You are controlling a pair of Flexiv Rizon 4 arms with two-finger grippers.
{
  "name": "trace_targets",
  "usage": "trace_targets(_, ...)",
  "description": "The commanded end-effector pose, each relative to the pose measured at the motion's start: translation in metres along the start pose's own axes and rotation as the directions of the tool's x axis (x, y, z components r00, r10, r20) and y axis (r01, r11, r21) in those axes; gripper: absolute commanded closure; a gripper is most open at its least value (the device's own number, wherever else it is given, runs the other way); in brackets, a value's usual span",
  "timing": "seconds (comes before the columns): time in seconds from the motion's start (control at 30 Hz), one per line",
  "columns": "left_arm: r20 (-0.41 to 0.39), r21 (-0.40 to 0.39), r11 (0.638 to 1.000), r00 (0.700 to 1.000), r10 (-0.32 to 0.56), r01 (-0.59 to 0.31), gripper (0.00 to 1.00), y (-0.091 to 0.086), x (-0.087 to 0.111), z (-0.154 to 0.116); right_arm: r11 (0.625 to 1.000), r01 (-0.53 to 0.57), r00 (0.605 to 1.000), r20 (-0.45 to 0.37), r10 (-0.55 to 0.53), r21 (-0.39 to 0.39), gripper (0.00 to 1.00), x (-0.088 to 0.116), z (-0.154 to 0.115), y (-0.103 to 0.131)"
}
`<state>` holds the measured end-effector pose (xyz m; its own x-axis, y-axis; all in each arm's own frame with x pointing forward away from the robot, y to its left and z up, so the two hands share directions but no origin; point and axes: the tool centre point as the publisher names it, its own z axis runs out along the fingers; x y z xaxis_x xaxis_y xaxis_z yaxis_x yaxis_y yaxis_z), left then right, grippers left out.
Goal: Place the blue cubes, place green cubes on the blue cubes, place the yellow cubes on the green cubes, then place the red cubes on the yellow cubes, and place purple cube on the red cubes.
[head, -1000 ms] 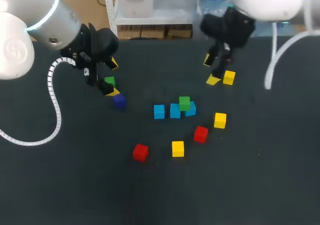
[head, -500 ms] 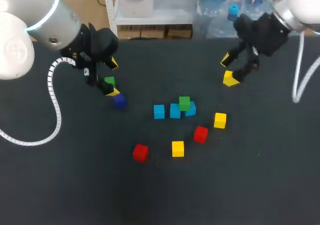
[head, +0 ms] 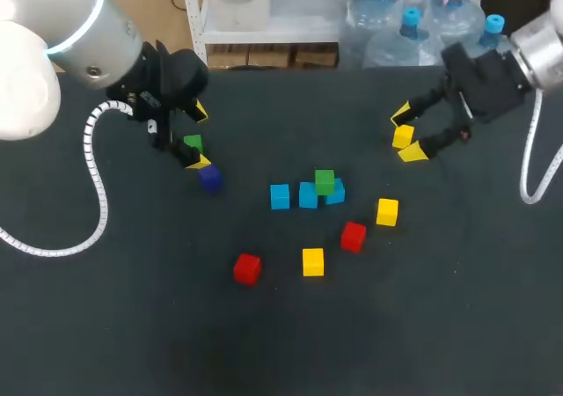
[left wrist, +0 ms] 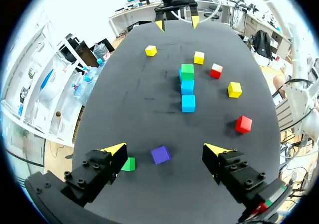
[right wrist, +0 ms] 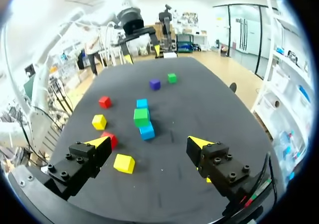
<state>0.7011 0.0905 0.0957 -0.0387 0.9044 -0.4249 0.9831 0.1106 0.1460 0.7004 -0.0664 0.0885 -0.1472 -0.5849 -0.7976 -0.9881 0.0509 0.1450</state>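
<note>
- Eleven pieces lie on the worktop (head: 132, 326): three blue cubes (head: 280, 196) in a row, two green cubes (head: 325, 182), one atop that row, three yellow cubes (head: 313, 261), two red cubes (head: 353, 236), one purple cube (head: 209, 178).
- Likely light, rigid and flat-sided; pinch opposite faces.
- Left fingers (left wrist: 113, 150) and right fingers (right wrist: 97, 143) gape wide, holding nothing.

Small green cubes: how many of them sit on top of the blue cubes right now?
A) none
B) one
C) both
B, since one small green cube rests on the row of blue cubes, while the other green cube lies on the black table beside the purple cube.
</note>
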Motion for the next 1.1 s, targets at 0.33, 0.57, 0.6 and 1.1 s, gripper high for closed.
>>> trace_targets(0.33, -0.035, 0.026, 0.999, 0.998, -0.044, 0.045, 0.00, 0.014, 0.013, 0.000, 0.999, 0.010, 0.995, 0.102, -0.006, -0.037, 0.00, 0.002, 0.000, -0.011)
trace_targets(0.57, -0.113, -0.002, 0.999, 0.992, -0.052, 0.052, 0.00, 0.059, 0.025, -0.014, 0.999, 0.010, 0.995, 0.102, -0.006, -0.037, 0.00, 0.002, 0.000, -0.011)
trace_targets(0.6, -0.119, 0.007, 0.999, 0.992, -0.047, 0.048, 0.00, 0.066, 0.024, -0.014, 0.999, 0.010, 0.995, 0.102, -0.006, -0.037, 0.00, 0.002, 0.000, -0.011)
trace_targets(1.1, -0.225, 0.065, 0.995, 0.972, -0.061, 0.077, 0.00, 0.094, 0.024, 0.037, 0.999, 0.010, 0.995, 0.102, -0.006, -0.037, 0.00, 0.002, 0.000, -0.011)
